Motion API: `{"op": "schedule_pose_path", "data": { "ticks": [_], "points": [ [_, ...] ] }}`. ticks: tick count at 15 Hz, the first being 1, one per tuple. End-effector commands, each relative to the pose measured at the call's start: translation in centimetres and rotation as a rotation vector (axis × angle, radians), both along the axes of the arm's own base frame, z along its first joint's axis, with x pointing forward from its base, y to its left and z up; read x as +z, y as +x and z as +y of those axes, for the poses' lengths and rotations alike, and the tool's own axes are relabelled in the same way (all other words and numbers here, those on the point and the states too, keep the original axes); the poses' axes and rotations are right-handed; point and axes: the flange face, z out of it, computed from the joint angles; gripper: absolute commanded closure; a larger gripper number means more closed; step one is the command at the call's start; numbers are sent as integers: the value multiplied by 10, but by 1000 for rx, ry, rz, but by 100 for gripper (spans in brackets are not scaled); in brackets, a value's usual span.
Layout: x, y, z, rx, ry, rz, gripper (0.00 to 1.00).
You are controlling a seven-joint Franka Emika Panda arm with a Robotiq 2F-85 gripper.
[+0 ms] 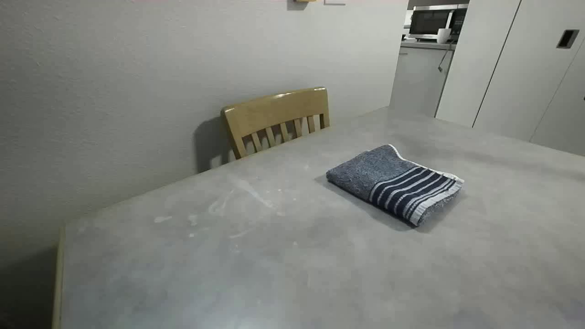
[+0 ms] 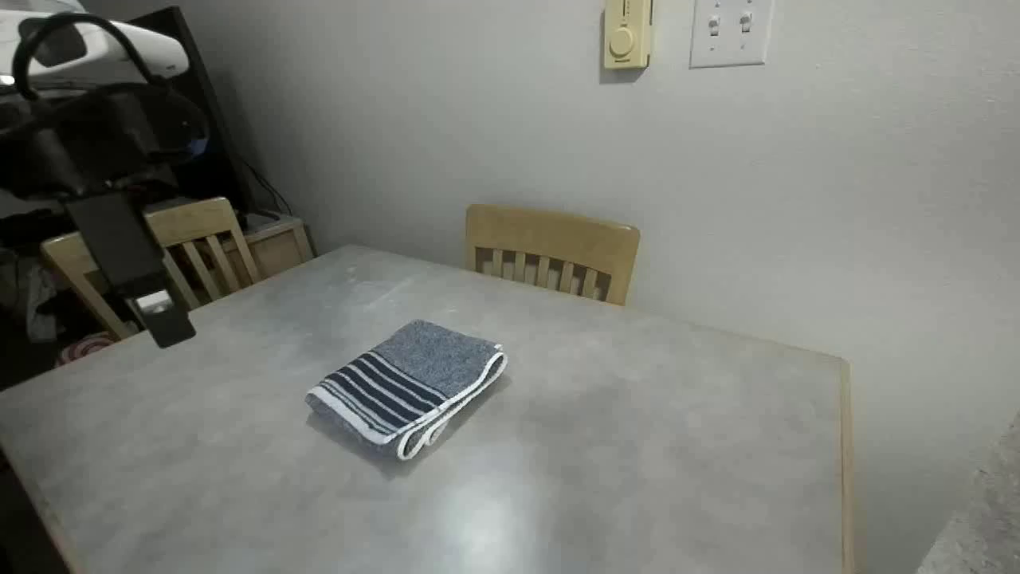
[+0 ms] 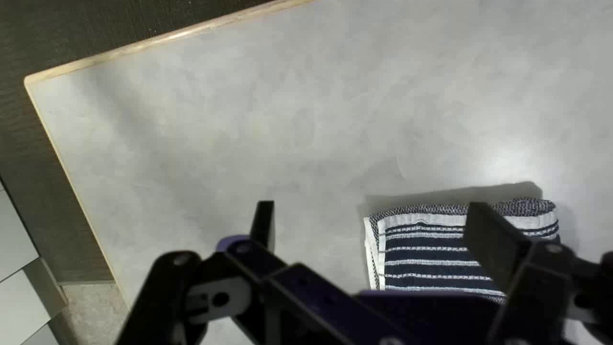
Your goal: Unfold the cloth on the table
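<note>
Nearest, in the wrist view, is the gripper (image 3: 372, 208): its jaws stand wide apart, w/ nothing held btwn. In an exterior view the cloth (image 2: 406, 387) lies left of the middle on the table (image 2: 637, 430), folded in several layers; the gripper hangs above and to the left of it, w/out contact. I judge the cloth will handle light, soft and limp, prob. not slippery b/c of the rough terry, and not fragile. Better to pinch only the top layer at the white hem (image 3: 381, 254); a deep bite could lift all layers tog. This edge opens in loops (image 2: 414, 446), clear in an exterior view; from above, the wrist view shows it rather flat. Farther, the wooden chair (image 2: 554, 227) is in both exterior views. A second chair (image 2: 187, 223), far left, shows in an exterior view only. Farthest, at right, the microwave (image 1: 429, 23) w/ a white cup (image 1: 443, 35) also shows in an exterior view only, where no gripper can be seen.
</note>
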Motion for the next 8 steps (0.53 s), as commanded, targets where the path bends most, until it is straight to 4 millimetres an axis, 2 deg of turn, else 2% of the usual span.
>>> {"op": "schedule_pose_path", "data": {
  "ticks": [1, 2, 8],
  "points": [
    [0, 0, 0, 0, 0, 1, 0],
    [0, 0, 0, 0, 0, 1, 0],
    [-11, 30, -2, -3, 85, -20, 0]
  ]
}}
